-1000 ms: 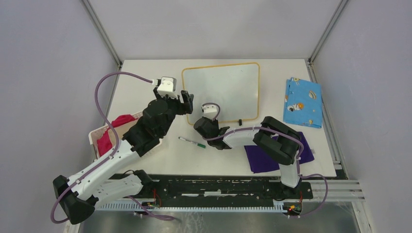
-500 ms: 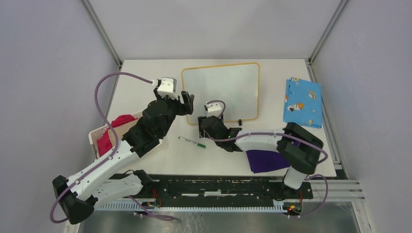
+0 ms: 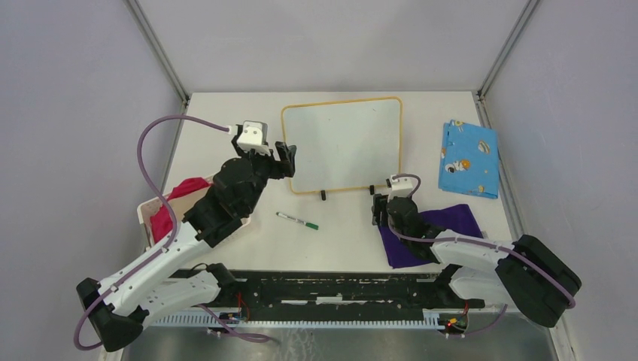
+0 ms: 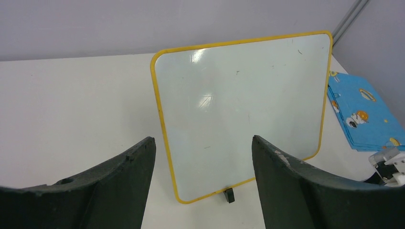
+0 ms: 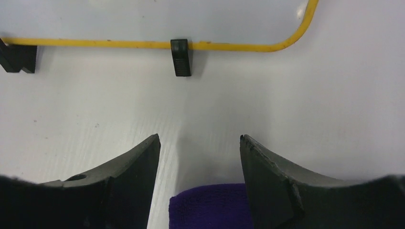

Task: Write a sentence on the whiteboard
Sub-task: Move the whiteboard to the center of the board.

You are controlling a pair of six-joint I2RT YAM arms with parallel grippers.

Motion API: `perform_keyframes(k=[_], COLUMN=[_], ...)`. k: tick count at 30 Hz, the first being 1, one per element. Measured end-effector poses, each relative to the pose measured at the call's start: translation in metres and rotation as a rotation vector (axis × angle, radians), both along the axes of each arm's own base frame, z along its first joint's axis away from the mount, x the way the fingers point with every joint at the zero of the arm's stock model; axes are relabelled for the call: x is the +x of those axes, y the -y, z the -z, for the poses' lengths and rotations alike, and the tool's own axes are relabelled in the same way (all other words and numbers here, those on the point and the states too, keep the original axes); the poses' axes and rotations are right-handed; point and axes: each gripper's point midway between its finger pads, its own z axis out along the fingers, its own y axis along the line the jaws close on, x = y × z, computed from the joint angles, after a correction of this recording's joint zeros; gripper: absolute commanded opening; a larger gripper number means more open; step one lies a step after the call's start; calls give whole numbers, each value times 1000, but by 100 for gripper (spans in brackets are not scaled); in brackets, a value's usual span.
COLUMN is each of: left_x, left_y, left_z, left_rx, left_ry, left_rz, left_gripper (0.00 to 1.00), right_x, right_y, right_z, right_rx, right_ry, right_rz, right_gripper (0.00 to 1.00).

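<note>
Left hand (image 3: 284,156): fingers spread wide, nothing between them, poised above the counter (image 3: 226,135) and facing the whiteboard (image 3: 342,143). Right hand (image 3: 380,209): likewise parted and empty, low over the counter, with bare white surface showing between its fingers (image 5: 129,167) in the right wrist view. Whiteboard: directly ahead of the left hand, its left yellow-orange rim just beyond the fingertips; its near right corner lies ahead of the right hand. The board's near edge sits in two small black feet (image 3: 323,195); one foot (image 5: 181,57) is straight ahead of the right hand, a little way off. Board face: glossy white with glare and a few tiny dark specks, as seen in the left wrist view (image 4: 239,109). Marker (image 3: 297,220): thin, green-ended, lying flat on the counter, behind and to the right of the left hand, well to the left of the right hand, touched by neither. Purple cloth (image 3: 429,237): flat on the counter beneath and behind the right hand, its edge showing under the fingers (image 5: 210,207). Blue patterned cloth (image 3: 468,158): folded, to the right of the whiteboard, ahead and right of the right hand. Red cloth (image 3: 177,199): bunched in a white tray (image 3: 145,212), behind and left of the left hand.
</note>
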Motion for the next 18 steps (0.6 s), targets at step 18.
perform_keyframes(k=[18], left_x=[-2], left_y=[3], left_z=[0], left_rx=[3], left_ry=[1], left_rz=[10], left_gripper=[79], right_x=[37], right_y=[-15], right_z=[15], right_rx=[-67], right_ry=[-21], right_rz=[-46], right_gripper=[62])
